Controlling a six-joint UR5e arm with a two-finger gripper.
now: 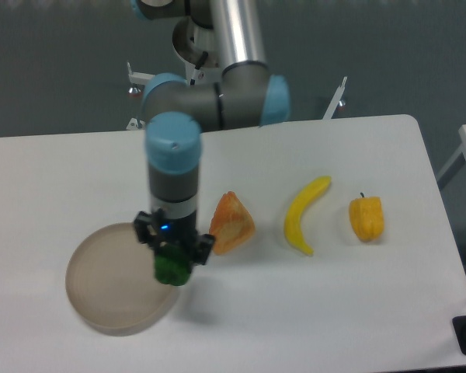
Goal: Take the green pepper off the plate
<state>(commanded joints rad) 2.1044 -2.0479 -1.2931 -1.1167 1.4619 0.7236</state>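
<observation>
- Small glossy dark-green toy pepper: pinched in the jaws, hanging at the right rim of the round beige-grey plate.
- Likely light, stiff, slick; grip across the blocky flanks.
- Right of jaws: orange wedge on white surface.

Gripper points downward, jaws closed on the green pepper, held over the right edge of the plate. The plate sits on the white bench. To the right lie an orange wedge, a banana and an orange-yellow pepper, spaced apart.
</observation>
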